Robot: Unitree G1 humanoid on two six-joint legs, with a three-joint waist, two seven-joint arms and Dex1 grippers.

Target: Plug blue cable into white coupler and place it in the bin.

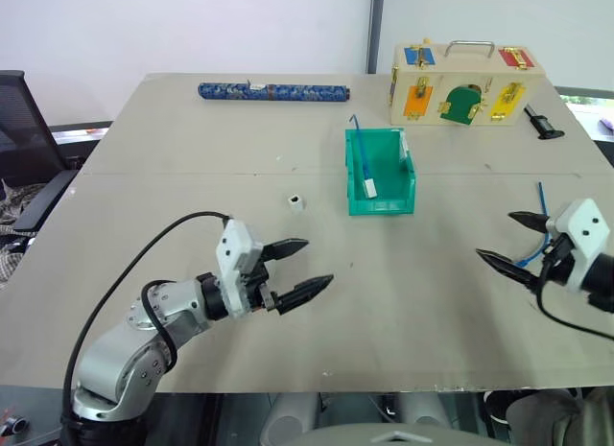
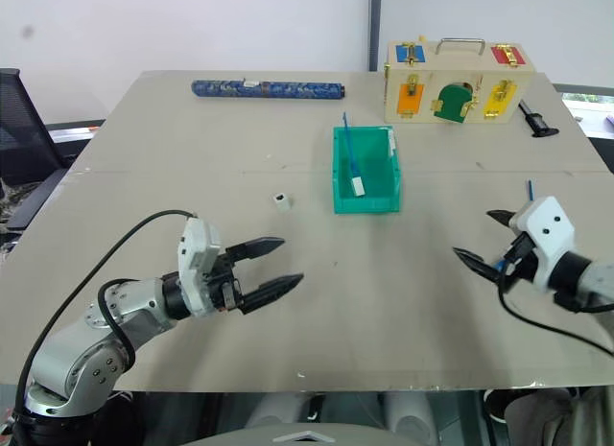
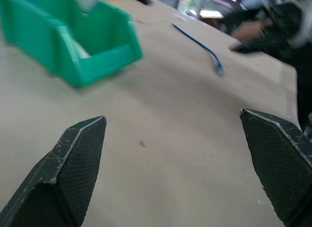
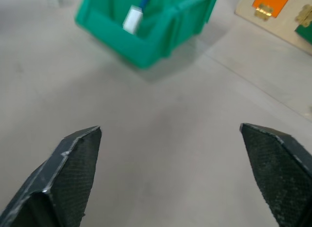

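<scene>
The blue cable (image 3: 196, 42) lies loose on the table at the right, its clear plug (image 3: 219, 68) pointing toward the middle. My right gripper (image 1: 493, 235) hovers just over it, open and holding nothing. Left of the bin stands the tiny white coupler (image 1: 295, 202), alone. My left gripper (image 1: 318, 262) hangs open a short way nearer than the coupler, empty. The teal-green bin (image 1: 379, 208) sits at the centre back; a straight blue cable with a white block (image 1: 369, 187) lies inside it.
A pale wooden box with coloured latches (image 1: 465, 82) stands at the back right, with a black tool (image 1: 542, 123) beside it. A blue patterned roll (image 1: 273, 91) lies along the far edge. A black chair (image 1: 24, 129) stands off the table's left side.
</scene>
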